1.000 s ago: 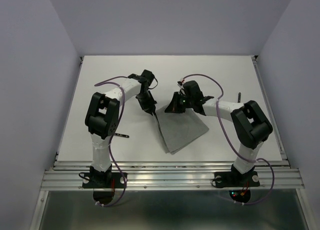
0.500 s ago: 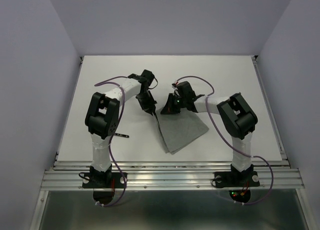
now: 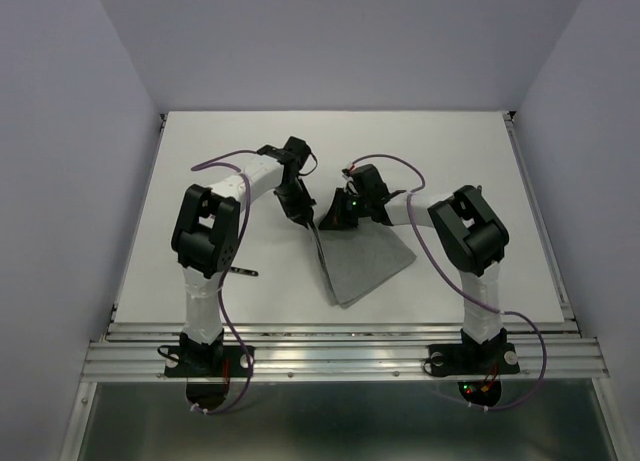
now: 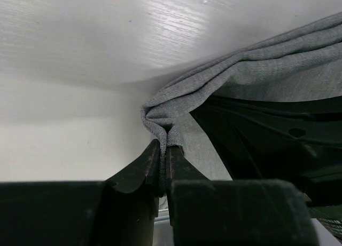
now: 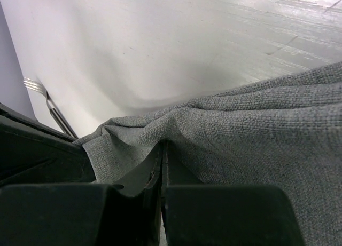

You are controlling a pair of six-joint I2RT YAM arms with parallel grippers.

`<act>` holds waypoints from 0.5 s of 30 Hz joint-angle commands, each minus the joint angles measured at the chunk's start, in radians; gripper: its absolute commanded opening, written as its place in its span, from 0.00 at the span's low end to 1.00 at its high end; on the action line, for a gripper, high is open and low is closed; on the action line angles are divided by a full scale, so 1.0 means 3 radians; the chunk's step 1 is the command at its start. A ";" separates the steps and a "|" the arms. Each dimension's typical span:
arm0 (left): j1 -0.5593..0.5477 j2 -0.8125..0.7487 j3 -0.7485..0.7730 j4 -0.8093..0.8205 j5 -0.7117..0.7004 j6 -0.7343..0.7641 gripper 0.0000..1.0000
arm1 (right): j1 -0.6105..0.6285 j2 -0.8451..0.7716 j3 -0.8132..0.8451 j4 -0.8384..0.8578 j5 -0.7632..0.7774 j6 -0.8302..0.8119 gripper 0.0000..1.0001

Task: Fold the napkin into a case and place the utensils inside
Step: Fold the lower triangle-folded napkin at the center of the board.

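1. the napkin (image 3: 368,265) lies folded near the middle of the table (image 3: 450,151), between the two arms and a little toward the near edge.
2. its near part rests flat on the table; its far edge is gathered up where the two grippers meet it.
3. the left gripper (image 3: 303,221) comes in from the left. its fingers (image 4: 144,168) are pressed together on a bunched corner of the cloth, which puckers into small folds just past the tips.
4. the right gripper (image 3: 334,217) comes in from the right, just beside the left one at the same far edge. its fingers (image 5: 140,174) are also closed, pressing on a ridge of the grey cloth.
5. in the left wrist view the napkin rises from the pinch and runs off to the right, with the dark body of the other gripper close under it.
6. a utensil (image 3: 243,272) lies on the table near the left arm, well apart from the napkin.
7. a fork (image 5: 47,100) shows at the left edge of the right wrist view, tines up, beyond the cloth; i cannot tell whether it is that same piece.
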 commanded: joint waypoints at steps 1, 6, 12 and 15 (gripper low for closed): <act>-0.0046 0.0044 0.0211 -0.0086 0.0066 -0.0026 0.06 | 0.0048 0.0116 0.0078 0.0012 0.0052 -0.0012 0.01; -0.0051 0.0121 0.0303 -0.0086 0.0102 -0.0036 0.03 | 0.0078 0.0162 0.0073 0.0002 0.0001 -0.0022 0.01; -0.0051 0.0213 0.0385 -0.0071 0.0112 -0.0067 0.03 | 0.0078 0.0168 0.0043 0.0018 -0.0029 -0.0027 0.01; -0.0051 0.0254 0.0446 -0.0066 0.0107 -0.0082 0.03 | 0.0078 0.0178 0.0022 0.0018 -0.0035 -0.0033 0.01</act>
